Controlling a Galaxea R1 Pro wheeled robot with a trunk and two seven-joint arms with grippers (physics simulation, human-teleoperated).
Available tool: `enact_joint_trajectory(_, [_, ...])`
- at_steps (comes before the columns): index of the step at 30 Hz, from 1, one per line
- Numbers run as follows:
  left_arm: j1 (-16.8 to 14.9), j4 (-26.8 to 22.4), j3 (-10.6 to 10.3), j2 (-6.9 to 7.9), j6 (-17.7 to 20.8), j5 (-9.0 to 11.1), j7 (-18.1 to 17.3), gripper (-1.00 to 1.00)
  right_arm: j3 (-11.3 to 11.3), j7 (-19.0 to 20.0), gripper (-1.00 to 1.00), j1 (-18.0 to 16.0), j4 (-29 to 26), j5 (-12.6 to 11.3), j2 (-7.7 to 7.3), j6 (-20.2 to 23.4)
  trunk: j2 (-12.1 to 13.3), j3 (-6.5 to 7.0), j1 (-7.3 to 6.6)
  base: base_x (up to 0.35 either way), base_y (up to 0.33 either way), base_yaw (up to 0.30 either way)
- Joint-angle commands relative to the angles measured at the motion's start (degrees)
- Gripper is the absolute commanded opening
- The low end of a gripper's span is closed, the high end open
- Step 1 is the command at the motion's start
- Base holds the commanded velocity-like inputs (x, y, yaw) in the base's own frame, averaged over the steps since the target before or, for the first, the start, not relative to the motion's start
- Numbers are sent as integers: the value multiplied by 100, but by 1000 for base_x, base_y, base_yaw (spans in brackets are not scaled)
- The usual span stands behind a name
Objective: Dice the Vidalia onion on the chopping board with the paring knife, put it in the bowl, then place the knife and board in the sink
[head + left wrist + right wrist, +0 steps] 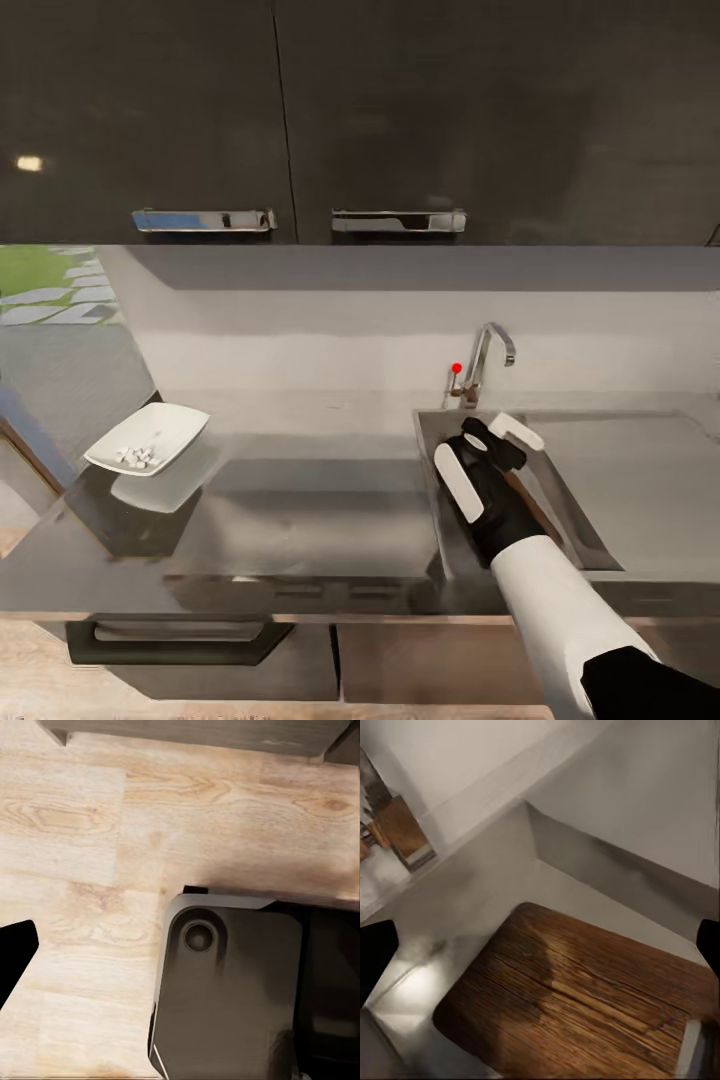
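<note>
Over the sink (640, 480), set into the grey countertop (300, 500), the right gripper (492, 455) hangs with its white-padded fingers spread apart, holding nothing. Below it the chopping board (585, 997) lies inside the basin. The white bowl (150, 437) with diced onion (135, 457) sits far to the left. The left gripper's state cannot be told.

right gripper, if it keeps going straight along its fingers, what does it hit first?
Most likely the chopping board: the right wrist view looks straight onto its wooden face, lying in the sink. The right gripper hovers open over the sink's left end. The gap left is unclear.
</note>
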Motion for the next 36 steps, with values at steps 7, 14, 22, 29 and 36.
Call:
enact_joint_trajectory(7, [-1,-7,-35,10,-18,60,46,100,443,678,100,17,-286,-18,-49,169,-13,-11,0,-344,0,0])
enact_joint_trajectory(14, [-1,-8,-35,10,-18,60,47,100,558,1630,100,332,-1679,-5,-86,1026,-13,-11,0,-344,0,0])
enact_joint_trajectory(22, [-1,-7,-35,10,-18,60,47,100,899,1699,100,852,-2378,6,-374,1104,-13,-11,0,-344,0,0])
enact_joint_trajectory(29, [-1,12,-35,10,-18,60,48,100,1717,1685,100,1178,-2753,2,-941,695,-13,-11,0,-344,0,0])
enact_joint_trajectory(36, [-1,20,-35,10,-18,60,49,100,1782,1684,100,1502,-2778,3,-999,594,-13,-11,0,-344,0,0])
